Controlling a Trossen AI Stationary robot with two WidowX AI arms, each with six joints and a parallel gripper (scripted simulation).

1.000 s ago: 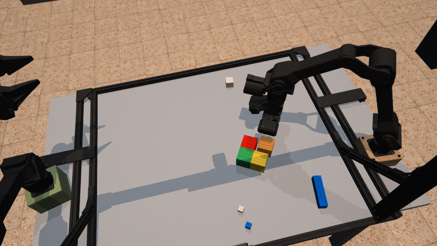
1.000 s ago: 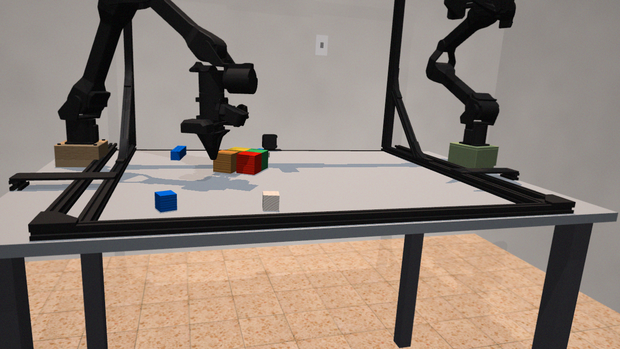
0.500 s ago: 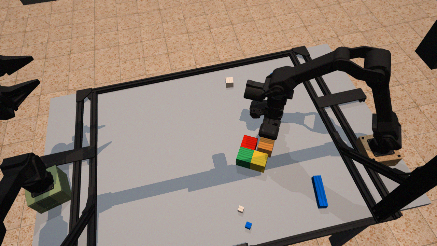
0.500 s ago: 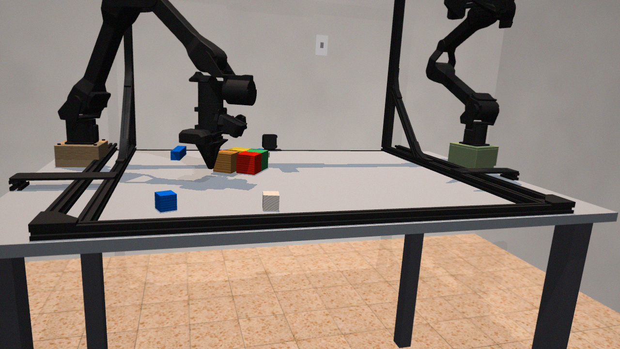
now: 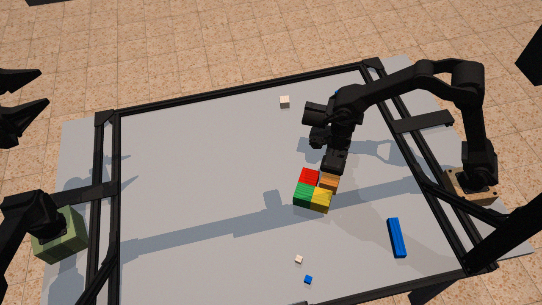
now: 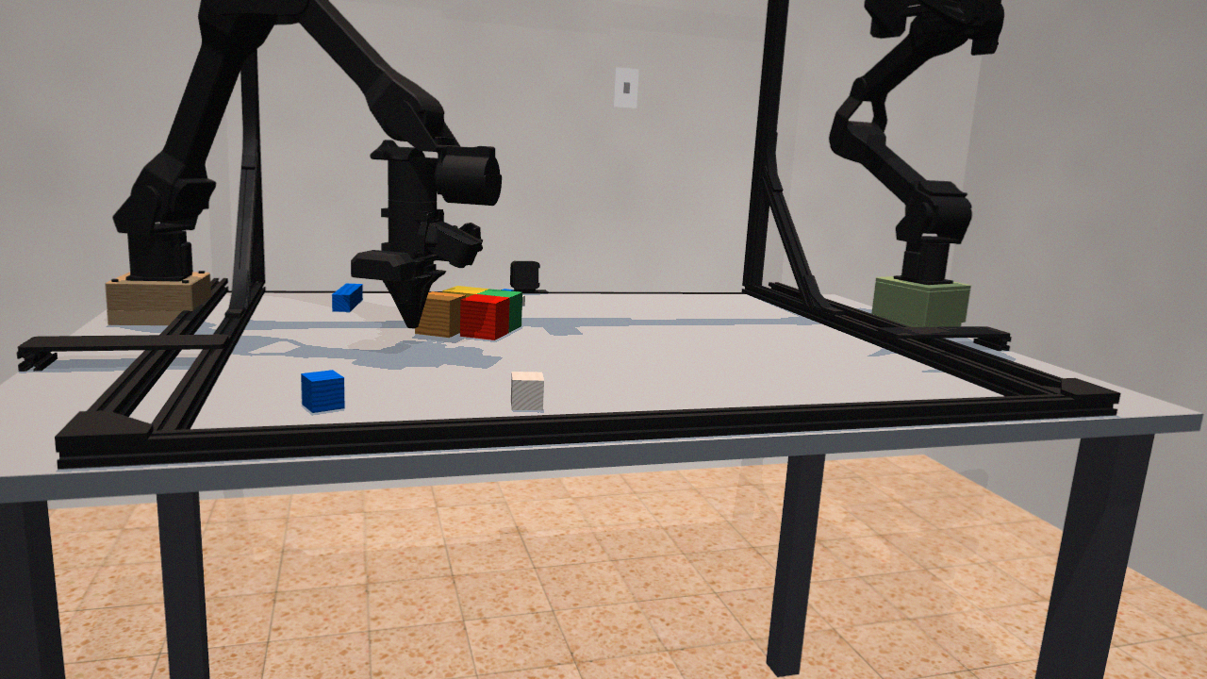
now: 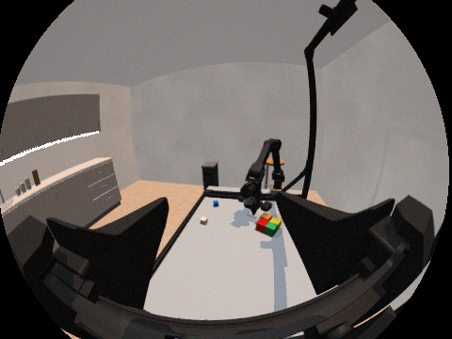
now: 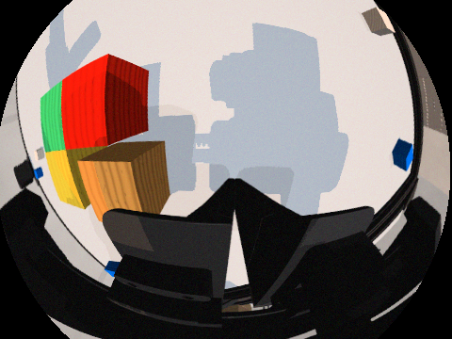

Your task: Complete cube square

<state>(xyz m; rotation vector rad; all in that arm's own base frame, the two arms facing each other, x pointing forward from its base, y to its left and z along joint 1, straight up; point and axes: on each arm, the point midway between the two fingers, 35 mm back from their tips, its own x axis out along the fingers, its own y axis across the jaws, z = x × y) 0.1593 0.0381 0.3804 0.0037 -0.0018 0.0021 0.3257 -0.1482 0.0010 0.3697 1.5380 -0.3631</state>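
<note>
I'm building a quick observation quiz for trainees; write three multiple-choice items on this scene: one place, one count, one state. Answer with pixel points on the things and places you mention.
1. Which cube shares a full face with both the red and yellow ones?
A) orange B) green C) blue

2. How many long blue blocks lie on the table?
A) three B) two C) one

3. How are the right arm's jaws?
A) closed, empty B) wide open C) closed on a cube

Key:
1 B: the green cube [image 5: 303,192] sits at the corner between them.
2 C: only one long blue block [image 5: 396,237] [image 6: 346,297] shows.
3 A: the right gripper's [image 6: 412,325] [image 8: 234,180] tips meet beside the orange cube [image 5: 328,182] [image 6: 438,315] [image 8: 123,181].

Right claw [image 5: 333,167] [image 6: 413,323] [image 8: 234,181] lower than before, closed tips now near tabletop [image 6: 641,363], beside orange cube [image 5: 329,181] [image 6: 439,315] [image 8: 124,176].
</note>
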